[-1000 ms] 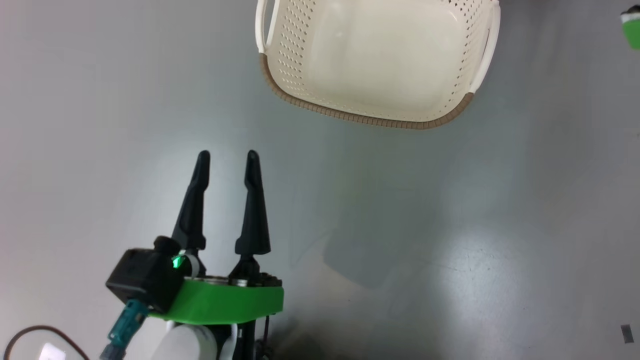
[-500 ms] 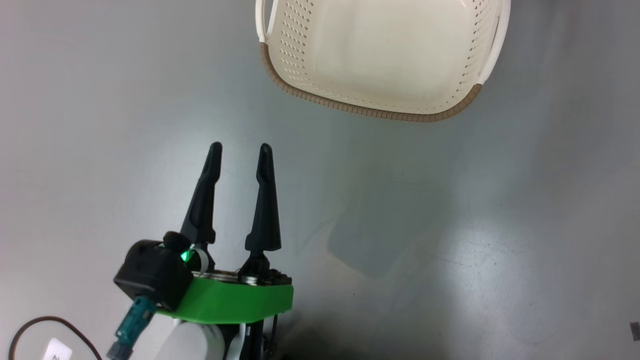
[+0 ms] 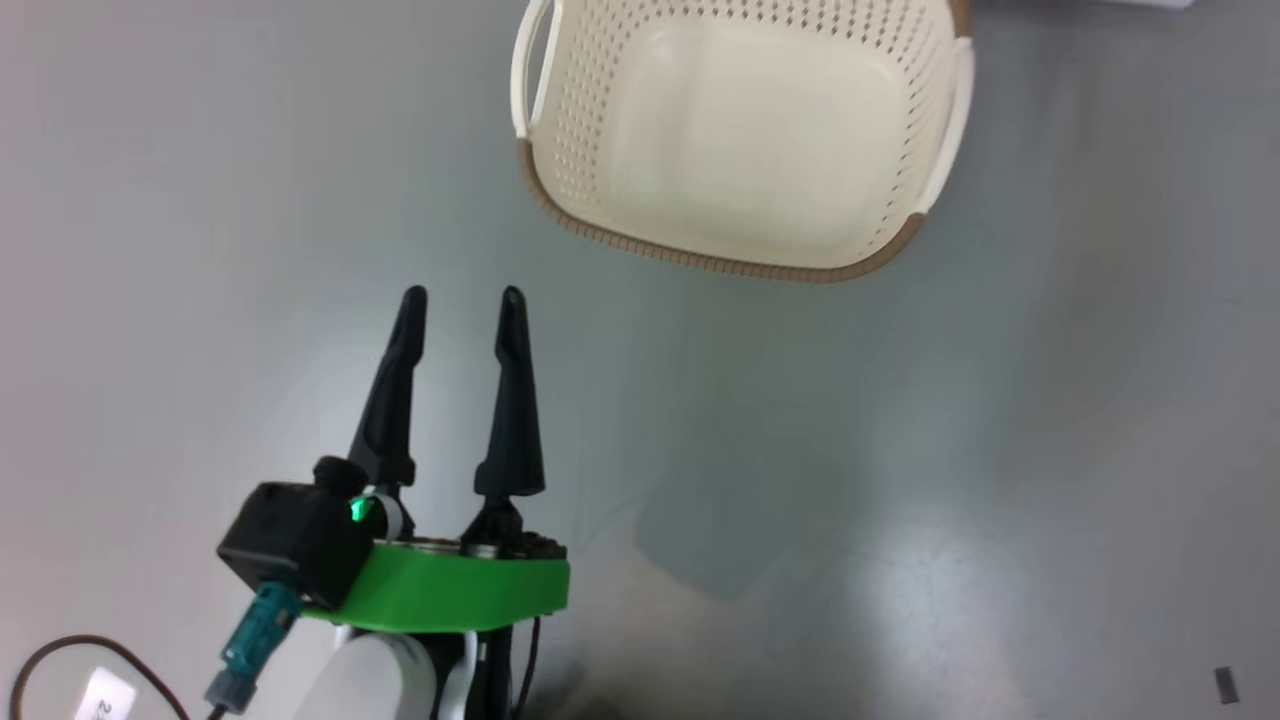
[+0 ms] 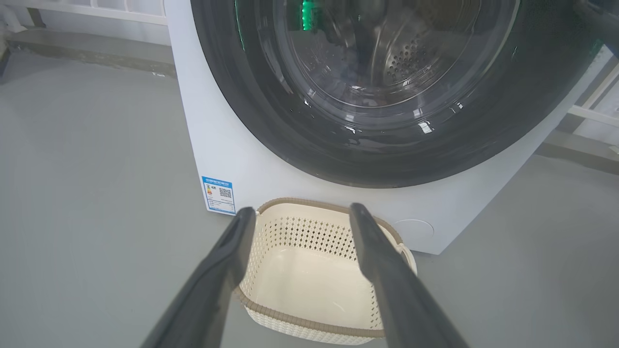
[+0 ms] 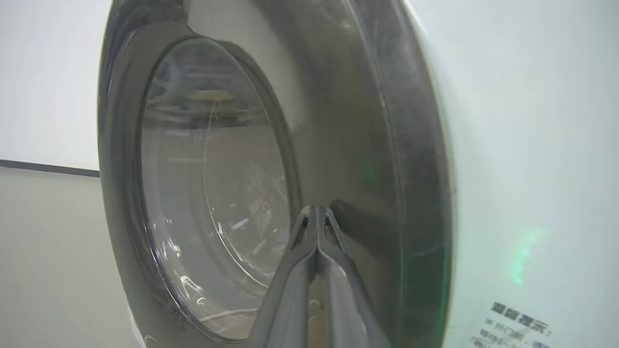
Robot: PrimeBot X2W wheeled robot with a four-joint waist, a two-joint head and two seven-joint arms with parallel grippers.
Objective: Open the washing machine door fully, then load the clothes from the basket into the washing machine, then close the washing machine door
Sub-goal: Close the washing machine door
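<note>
Left gripper is hanging over the grey floor, fingers spread wide, gripping nothing. In the head view the basket is sitting ahead of it and off to its right, well apart from the fingertips. Its bare cream bottom is showing and its brown rim is facing the gripper.

In the left wrist view the same fingers are framing the basket. It is standing on the floor just in front of the washing machine, below the washing machine door. Door is looking flush with the white front, and the perforated drum is showing through the glass. The blue label sticker is sitting on the front's lower corner, just beyond the left fingertip.

Right gripper is pinched fully shut, nothing between the fingers. It is pointing at the door's black ring, just right of the glass bowl. Tips are sitting very close to the ring; can't tell if they are touching. The white machine front is running past this gripper on its right.
</note>
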